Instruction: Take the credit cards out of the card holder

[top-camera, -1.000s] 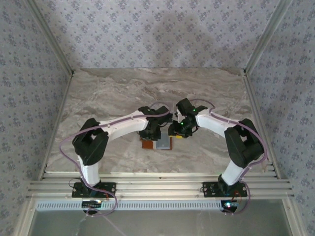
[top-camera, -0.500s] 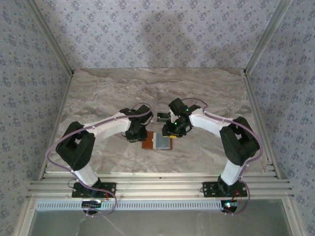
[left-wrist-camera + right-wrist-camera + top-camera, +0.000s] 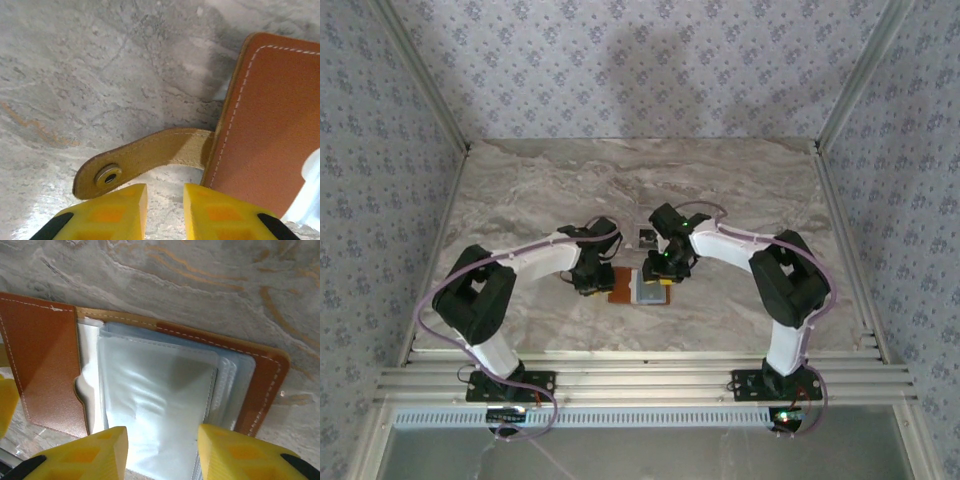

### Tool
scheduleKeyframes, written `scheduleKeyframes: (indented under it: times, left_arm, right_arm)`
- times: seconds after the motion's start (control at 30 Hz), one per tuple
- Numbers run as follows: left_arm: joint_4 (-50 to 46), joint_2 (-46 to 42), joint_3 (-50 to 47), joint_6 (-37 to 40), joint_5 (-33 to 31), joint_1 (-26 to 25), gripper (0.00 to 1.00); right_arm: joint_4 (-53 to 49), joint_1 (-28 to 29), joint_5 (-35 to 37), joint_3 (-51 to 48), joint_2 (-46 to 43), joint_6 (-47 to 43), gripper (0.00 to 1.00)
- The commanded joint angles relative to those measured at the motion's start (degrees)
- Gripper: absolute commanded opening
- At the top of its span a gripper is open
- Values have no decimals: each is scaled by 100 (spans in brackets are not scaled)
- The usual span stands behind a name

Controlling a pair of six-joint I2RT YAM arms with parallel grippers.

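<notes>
**Holder Lay Open Between Two Pincers**

In the nearer half of the counter [image 3: 740,190], the holder [image 3: 620,291] lay open and flat, with brown leather on the left and clear sleeves [image 3: 160,400] on the right. The left pincer [image 3: 165,192] hung low just off the holder's left edge. Its yellow tips were only a slit apart, with nothing but bare counter between them. Just ahead of those tips, the strap [image 3: 150,152] reached out from the holder's edge and lay on the counter, its snap [image 3: 108,175] facing up at the free end. The right pincer [image 3: 162,432] stood over the sleeves with its tips spread wide and the topmost sleeve running between them. Whether they touched it could not be told. A whitish edge [image 3: 89,365] showed behind the brown pocket. Just beyond the holder and apart from it, a small card [image 3: 646,238] lay flat on the counter beside the right arm's wrist.
</notes>
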Motion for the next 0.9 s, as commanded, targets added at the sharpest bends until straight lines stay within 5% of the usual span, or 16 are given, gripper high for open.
scheduleKeyframes:
  times: [0.0,0.87]
  left_arm:
    - [55,174,-104,111,172,43,25]
    - [597,68,-350,130,330,33,22]
  right_arm:
    - [-190,116,82,206,146,74,43]
    - [985,443,-945,446,565,763,42]
